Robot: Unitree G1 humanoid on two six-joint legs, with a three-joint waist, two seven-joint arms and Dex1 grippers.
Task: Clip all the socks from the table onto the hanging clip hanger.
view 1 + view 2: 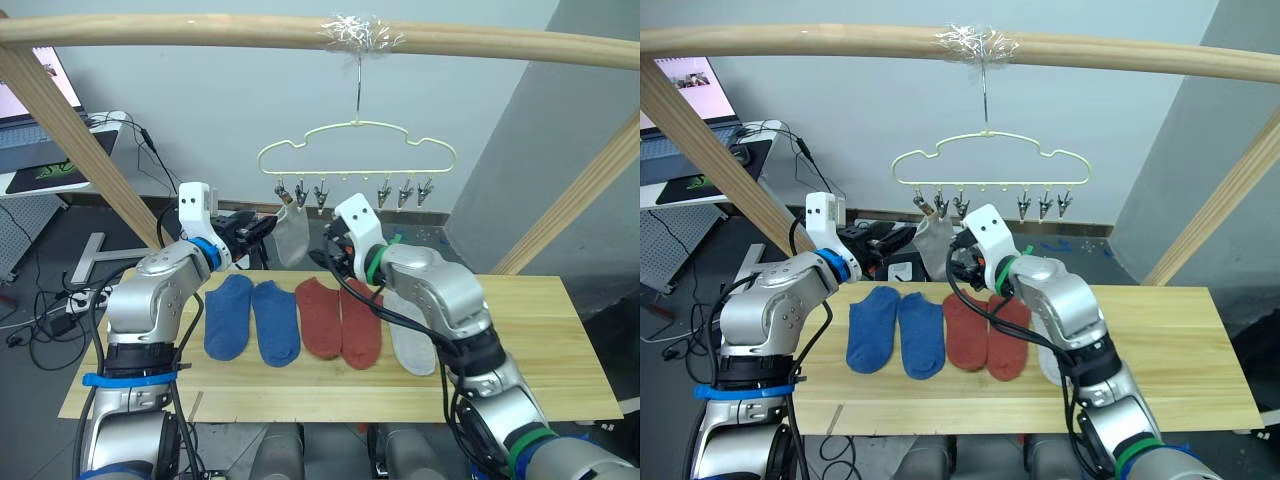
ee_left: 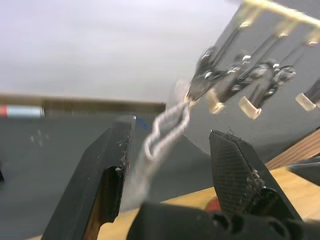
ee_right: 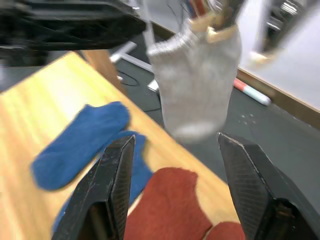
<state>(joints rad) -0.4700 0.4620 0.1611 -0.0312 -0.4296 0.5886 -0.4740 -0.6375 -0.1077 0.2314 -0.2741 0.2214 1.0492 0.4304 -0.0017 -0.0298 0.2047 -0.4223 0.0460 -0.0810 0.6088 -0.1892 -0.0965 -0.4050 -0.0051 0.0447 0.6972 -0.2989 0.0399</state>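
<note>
Pincer work first, on the robot's left: the left pincer (image 2: 167, 165) stands with its black fingers spread wide, nothing between them, just beside the hanging grey sock (image 1: 291, 236). That sock dangles from one of the leftmost clips of the clip hanger (image 1: 356, 146), pinched at its cuff, body hanging free above the bench (image 1: 520, 330). Lying on the bench, in order: two blue socks (image 1: 252, 318), two rust-red socks (image 1: 340, 320), then the second grey sock (image 1: 410, 342), partly hidden behind the right arm. The right pincer (image 3: 175, 187) is likewise spread and empty, raised close to the hung sock.

One sock up, five to go (by my reckoning). The step in hand looks like letting go cleanly, so both pincers should draw straight back without brushing the sock, since a snag could tug it from its clip or set the hanger swinging. For the next sock, a grip at the cuff edge should leave a free lip for the clip to bite.
</note>
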